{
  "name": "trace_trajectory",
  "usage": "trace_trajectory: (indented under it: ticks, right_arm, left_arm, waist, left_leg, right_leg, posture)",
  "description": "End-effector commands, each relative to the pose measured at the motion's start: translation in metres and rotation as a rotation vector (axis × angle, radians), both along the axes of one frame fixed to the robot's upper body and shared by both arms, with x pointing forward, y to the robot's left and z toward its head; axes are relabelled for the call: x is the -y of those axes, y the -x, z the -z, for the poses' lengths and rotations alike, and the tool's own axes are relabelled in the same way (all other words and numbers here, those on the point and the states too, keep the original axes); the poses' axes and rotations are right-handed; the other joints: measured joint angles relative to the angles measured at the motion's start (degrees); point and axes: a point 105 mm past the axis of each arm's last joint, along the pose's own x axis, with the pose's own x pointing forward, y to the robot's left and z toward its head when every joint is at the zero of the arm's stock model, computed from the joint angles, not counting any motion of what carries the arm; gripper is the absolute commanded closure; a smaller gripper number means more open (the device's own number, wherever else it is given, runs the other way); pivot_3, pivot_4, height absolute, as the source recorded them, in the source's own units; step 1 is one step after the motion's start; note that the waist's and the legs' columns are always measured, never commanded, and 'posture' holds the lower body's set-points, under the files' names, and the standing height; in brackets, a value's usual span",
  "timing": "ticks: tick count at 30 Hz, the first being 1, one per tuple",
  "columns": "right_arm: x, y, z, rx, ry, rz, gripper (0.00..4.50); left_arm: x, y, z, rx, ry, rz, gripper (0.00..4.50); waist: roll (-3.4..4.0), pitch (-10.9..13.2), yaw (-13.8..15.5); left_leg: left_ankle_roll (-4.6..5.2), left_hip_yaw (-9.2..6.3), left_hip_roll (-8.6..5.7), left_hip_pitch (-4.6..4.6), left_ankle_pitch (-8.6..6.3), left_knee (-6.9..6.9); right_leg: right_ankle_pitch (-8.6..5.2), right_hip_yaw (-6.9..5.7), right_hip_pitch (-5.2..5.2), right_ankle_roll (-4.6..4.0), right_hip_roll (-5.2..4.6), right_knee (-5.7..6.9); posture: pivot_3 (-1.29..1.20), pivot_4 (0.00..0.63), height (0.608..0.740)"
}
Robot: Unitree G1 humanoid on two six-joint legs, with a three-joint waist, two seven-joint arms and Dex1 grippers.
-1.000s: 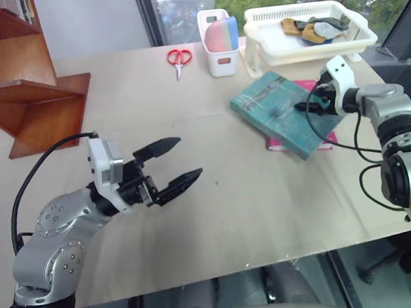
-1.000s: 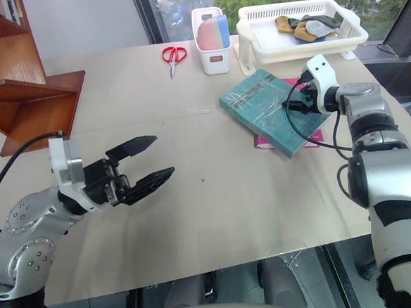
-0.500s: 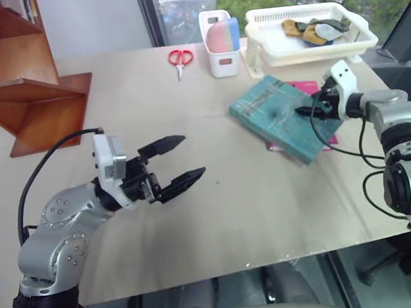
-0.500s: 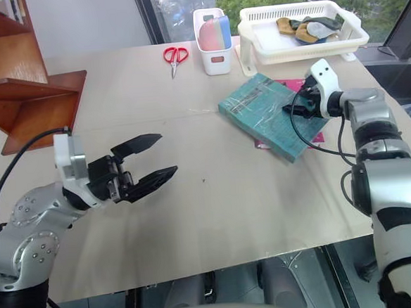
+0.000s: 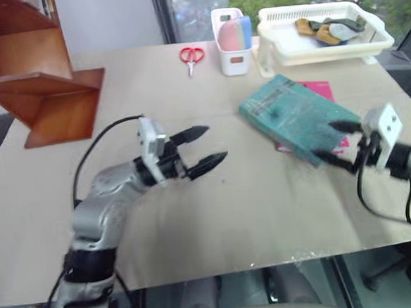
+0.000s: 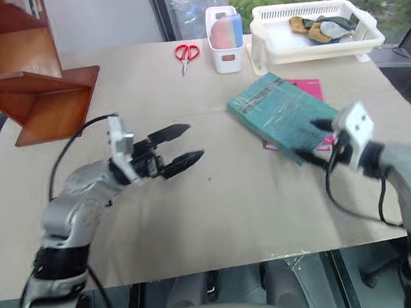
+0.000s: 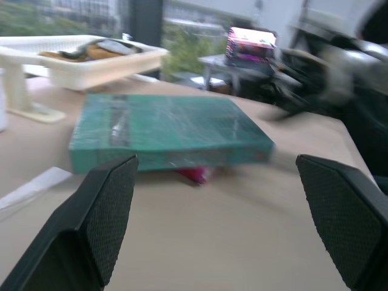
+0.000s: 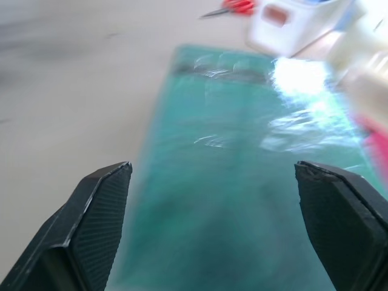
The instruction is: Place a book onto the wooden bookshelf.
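The book point(image 5: 294, 117), thick and teal-green with a glossy mottled cover, lies flat on the beige table point(image 5: 237, 208), angled toward the table's right side, and it rests partly on top of a smaller magenta-pink book point(image 5: 322, 91) whose edges peek out from under it. The right gripper point(image 5: 340, 144) sits at the book's near right corner with its two black fingers spread wide, one over the cover's edge and one just off the corner; nothing is clamped between them, and the right wrist view looks straight down the length of the green cover between the parted fingers. The left gripper point(image 5: 204, 148) hovers over bare tabletop well to the left of the book, its fingers also wide apart and empty, pointing toward the book; in the left wrist view the book's long side and green lower edge face it. The wooden bookshelf point(image 5: 39, 88), reddish-brown with slanted panels, stands at the far left corner of the table, well apart from the book. Along the far edge are red-handled scissors point(image 5: 191, 55), a small white container point(image 5: 231, 34) holding pink and blue items, and a white plastic basket point(image 5: 324, 31) with cloth-like things inside.
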Motion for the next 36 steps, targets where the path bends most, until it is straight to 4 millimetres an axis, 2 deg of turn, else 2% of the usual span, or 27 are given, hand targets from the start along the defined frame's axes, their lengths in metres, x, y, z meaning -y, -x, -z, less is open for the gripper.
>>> trace_trajectory:
  ticks: [1, 4, 7, 11, 14, 25, 36]
  right_arm:
    - [-0.011, 0.022, -0.015, 0.083, 0.033, 0.032, 0.04]
    - [-0.016, 0.026, -0.014, 0.112, 0.008, 0.091, 0.04]
    - [-0.015, 0.024, -0.014, 0.154, 0.025, 0.158, 0.04]
    - [-0.018, 0.028, -0.012, 0.148, 0.005, 0.186, 0.04]
    - [-0.020, 0.034, -0.010, 0.155, -0.005, 0.216, 0.04]
    - [-0.020, 0.044, -0.005, 0.153, 0.011, 0.277, 0.04]
    - [-0.018, 0.058, -0.005, 0.142, -0.012, 0.314, 0.04]
  left_arm:
    - [0.016, -0.030, 0.017, -0.225, 0.054, -0.067, 0.00]
    - [0.045, -0.048, 0.034, -0.449, 0.108, -0.044, 0.00]
    - [0.076, -0.063, 0.041, -0.630, 0.191, -0.031, 0.00]
    - [0.109, -0.080, 0.038, -0.787, 0.326, -0.034, 0.00]
    - [0.126, -0.087, 0.035, -0.882, 0.426, -0.034, 0.00]
    - [0.156, -0.088, 0.042, -1.083, 0.541, -0.028, 0.00]
    - [0.159, -0.084, 0.048, -1.136, 0.548, -0.024, 0.00]
  waist:
    - [-0.07, 0.03, -0.60]
    - [-0.16, 0.05, -0.70]
    - [-0.17, 0.06, -0.60]
    - [-0.25, 0.10, -0.38]
    - [-0.25, 0.10, -0.61]
    - [-0.24, 0.10, -0.44]
    - [-0.22, 0.09, -0.48]
  left_leg:
    - [0.01, -0.05, -0.01, 0.00, 0.00, 0.10]
    - [0.03, -0.19, -0.04, 0.13, 0.02, 0.22]
    - [0.04, -0.40, -0.10, 0.08, 0.02, 0.39]
    - [0.05, -0.70, -0.27, -0.13, 0.02, 0.44]
    - [0.06, -0.88, -0.30, -0.23, 0.01, 0.29]
    - [0.04, -1.02, -0.36, -0.27, 0.01, 0.17]
    - [0.03, -1.07, -0.36, -0.27, 0.01, 0.16]
  right_leg:
    - [0.04, 0.00, 0.03, 0.07, 0.03, -0.01]
    - [0.08, -0.05, 0.28, 0.15, 0.04, -0.02]
    - [0.08, -0.20, 0.37, 0.24, 0.06, -0.01]
    - [0.10, -0.36, 0.39, 0.18, 0.03, -0.07]
    - [0.09, -0.50, 0.37, 0.16, 0.03, -0.17]
    - [0.06, -0.68, 0.41, 0.14, -0.03, -0.35]
    - [0.06, -0.73, 0.44, 0.14, -0.04, -0.35]
  posture:
    - [0.00, 0.150, 0.740]
    - [0.00, 0.150, 0.740]
    - [0.00, 0.150, 0.740]
    - [0.00, 0.150, 0.740]
    - [0.00, 0.150, 0.740]
    - [0.00, 0.150, 0.740]
    - [0.00, 0.150, 0.740]
